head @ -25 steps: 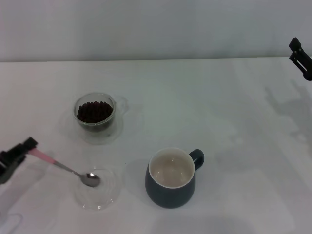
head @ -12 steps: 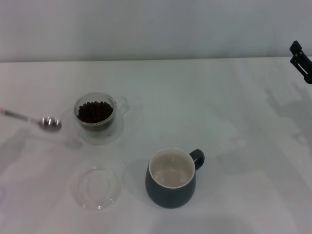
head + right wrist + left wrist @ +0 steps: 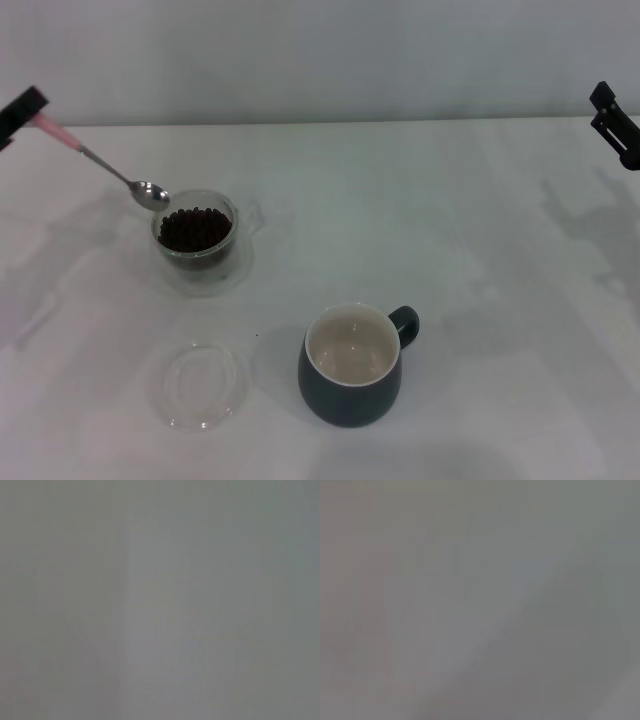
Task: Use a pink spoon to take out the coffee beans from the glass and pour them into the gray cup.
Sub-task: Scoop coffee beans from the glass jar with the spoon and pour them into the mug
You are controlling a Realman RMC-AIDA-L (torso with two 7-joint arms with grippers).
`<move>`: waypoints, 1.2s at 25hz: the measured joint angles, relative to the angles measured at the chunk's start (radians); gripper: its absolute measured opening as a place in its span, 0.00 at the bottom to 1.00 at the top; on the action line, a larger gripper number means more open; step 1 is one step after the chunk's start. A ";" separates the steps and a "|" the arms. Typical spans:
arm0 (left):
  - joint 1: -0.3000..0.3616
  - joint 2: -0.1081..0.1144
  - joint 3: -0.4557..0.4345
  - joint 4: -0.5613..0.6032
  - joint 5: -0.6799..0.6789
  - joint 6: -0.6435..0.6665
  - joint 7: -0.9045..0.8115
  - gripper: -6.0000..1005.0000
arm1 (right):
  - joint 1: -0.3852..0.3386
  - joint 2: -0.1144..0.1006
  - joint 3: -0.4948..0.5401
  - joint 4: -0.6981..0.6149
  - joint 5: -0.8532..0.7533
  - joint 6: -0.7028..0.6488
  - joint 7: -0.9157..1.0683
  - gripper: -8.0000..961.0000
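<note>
Left gripper (image 3: 22,108), cut off at the frame edge, clenched on the pink spoon (image 3: 100,163). Handle high, long axis slanting down, bowl pointing at the glass (image 3: 195,236) of coffee beans (image 3: 193,228), just above its rim. Gray cup (image 3: 351,365) stood well apart on the desk (image 3: 460,250). Right gripper (image 3: 616,122) parked at the far edge, grip impossible to tell. Wrist views showed only grey blur.

A flat, shallow, clear round dish (image 3: 201,385) lies on the white table (image 3: 480,250), near the front edge and left of centre. It holds nothing. A pale grey wall (image 3: 320,55) runs along the table's far edge. Both wrist views show only featureless grey.
</note>
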 joint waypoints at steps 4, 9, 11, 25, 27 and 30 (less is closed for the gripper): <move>-0.036 -0.008 0.000 0.000 0.056 0.057 0.037 0.14 | -0.002 0.000 0.000 0.000 0.000 -0.001 0.011 0.92; -0.060 -0.038 0.000 0.003 0.107 0.098 0.095 0.14 | -0.007 0.000 0.000 0.002 0.000 -0.003 0.027 0.92; -0.067 -0.048 0.001 0.008 0.129 0.121 0.117 0.14 | -0.007 0.000 0.000 0.005 0.000 -0.003 0.030 0.92; -0.075 -0.082 -0.007 -0.026 0.120 0.231 0.007 0.14 | -0.007 0.000 0.007 0.009 0.002 -0.002 0.038 0.92; -0.072 -0.082 -0.007 -0.026 0.118 0.257 -0.059 0.14 | -0.007 0.000 0.008 0.009 0.002 -0.002 0.038 0.92; -0.066 -0.081 -0.008 -0.020 0.115 0.266 -0.121 0.14 | -0.008 0.000 0.008 0.009 0.002 -0.002 0.038 0.92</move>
